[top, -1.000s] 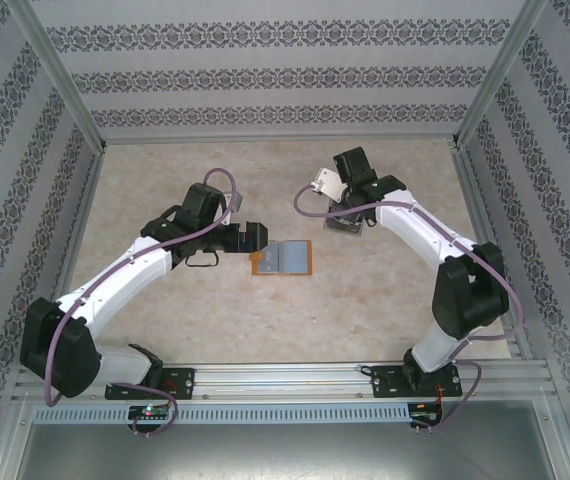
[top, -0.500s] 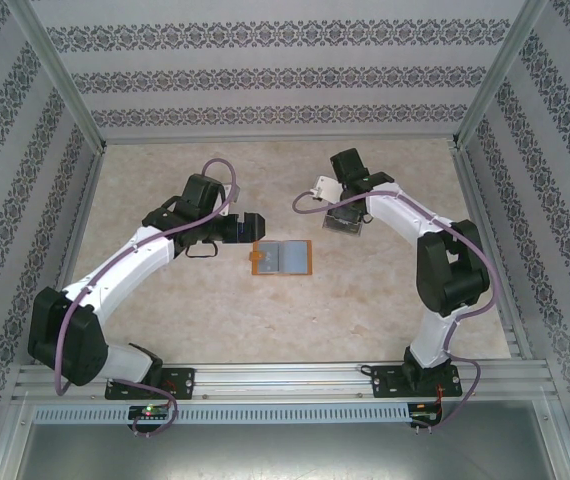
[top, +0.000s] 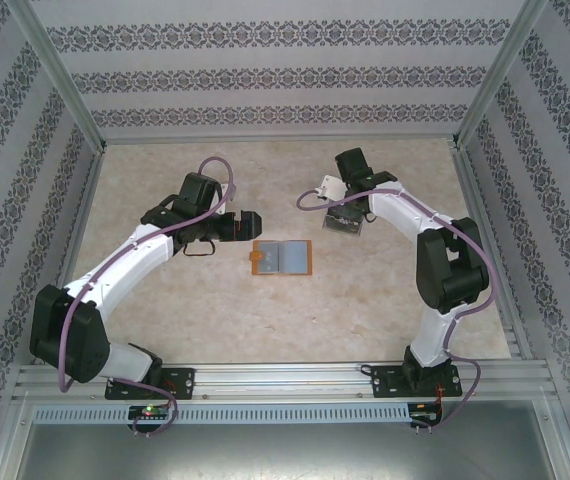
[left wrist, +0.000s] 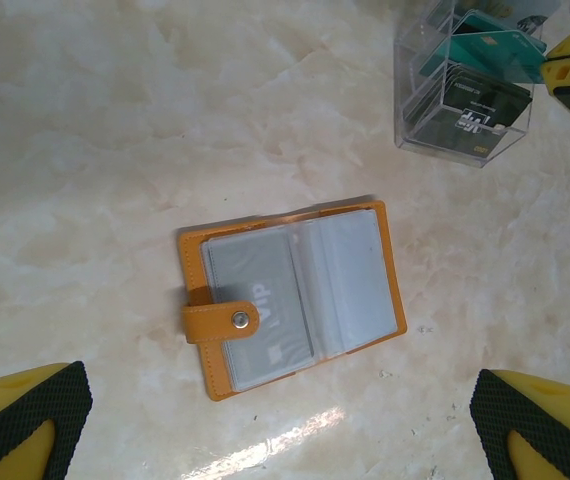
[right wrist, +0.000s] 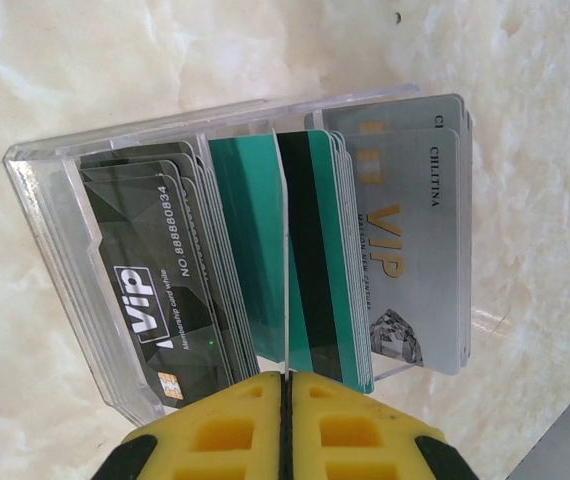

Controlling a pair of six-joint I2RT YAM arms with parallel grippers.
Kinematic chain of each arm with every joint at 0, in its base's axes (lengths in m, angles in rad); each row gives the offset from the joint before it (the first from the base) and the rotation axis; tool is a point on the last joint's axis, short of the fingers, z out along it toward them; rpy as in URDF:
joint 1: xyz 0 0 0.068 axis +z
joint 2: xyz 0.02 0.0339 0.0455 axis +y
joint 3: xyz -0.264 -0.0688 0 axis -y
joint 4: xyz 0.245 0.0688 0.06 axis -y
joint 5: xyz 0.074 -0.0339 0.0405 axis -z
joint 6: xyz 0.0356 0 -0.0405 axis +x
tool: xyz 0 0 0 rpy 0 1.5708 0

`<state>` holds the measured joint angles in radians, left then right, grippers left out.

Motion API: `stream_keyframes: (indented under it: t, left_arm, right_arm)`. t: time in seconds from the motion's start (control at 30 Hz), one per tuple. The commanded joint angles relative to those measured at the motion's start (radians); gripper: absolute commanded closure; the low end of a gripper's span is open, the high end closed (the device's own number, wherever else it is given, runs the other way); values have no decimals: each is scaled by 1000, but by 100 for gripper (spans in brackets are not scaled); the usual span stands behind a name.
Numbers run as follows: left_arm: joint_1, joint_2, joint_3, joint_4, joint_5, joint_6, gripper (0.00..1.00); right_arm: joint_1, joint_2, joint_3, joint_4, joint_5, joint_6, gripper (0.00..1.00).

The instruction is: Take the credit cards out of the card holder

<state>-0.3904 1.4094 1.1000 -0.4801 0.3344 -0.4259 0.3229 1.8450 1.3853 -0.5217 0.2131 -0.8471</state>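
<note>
The orange card holder (top: 281,258) lies open on the table, strap tab to the left. In the left wrist view the card holder (left wrist: 290,295) shows a grey credit card (left wrist: 260,290) in its left clear pocket. My left gripper (top: 248,226) hovers open just left of and behind it, its fingertips (left wrist: 25,420) wide apart and nothing between them. My right gripper (right wrist: 285,385) is shut on a thin credit card (right wrist: 285,250), seen edge-on, standing in the middle compartment of a clear box (right wrist: 50,240). In the top view the right gripper (top: 343,208) is over that box.
The clear box (top: 345,224) stands right of and behind the holder and holds black, teal and grey cards in three compartments. It also appears as the clear box (left wrist: 462,85) at the top right of the left wrist view. Patterned walls enclose the table on three sides.
My left gripper has drawn back a little, to the left, away from the card holder, staying open. The right arm's elbow has swung in; its gripper stays shut at the box.
</note>
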Motion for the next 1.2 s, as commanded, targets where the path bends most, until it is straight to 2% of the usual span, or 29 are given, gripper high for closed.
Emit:
stream_keyframes:
  t: [0.0, 0.13, 0.23, 0.27, 0.6, 0.7, 0.73, 0.77, 1.0, 1.17]
  left_arm:
    - [12, 12, 18, -3, 11, 10, 0]
    - [13, 19, 18, -2, 19, 6, 0]
    - [13, 20, 19, -2, 21, 4, 0]
    - [14, 20, 18, -1, 21, 3, 0]
    - [19, 5, 2, -6, 21, -2, 0]
    - [21, 0, -8, -2, 28, -3, 0]
    - [21, -3, -11, -2, 32, -4, 0]
    - [22, -5, -14, -1, 35, -4, 0]
    - [22, -31, -47, 13, 64, -18, 0]
    - [21, -46, -84, 33, 93, -49, 0]
  right_arm:
    - [-14, -10, -6, 17, 16, -19, 100]
    - [-19, 5, -4, 41, 22, -3, 98]
    - [-25, 35, 20, 99, 80, 37, 77]
    - [-28, 49, 38, 103, 98, 51, 77]
    - [-33, 86, 129, 106, 184, 226, 84]
    - [-29, 53, 118, 99, 196, 316, 92]
    - [-29, 33, 108, 100, 198, 360, 98]
    - [-27, 11, 97, 103, 196, 411, 100]
    - [-7, -182, 14, 81, 162, 828, 100]
    - [76, -275, -8, -21, 103, 994, 100]
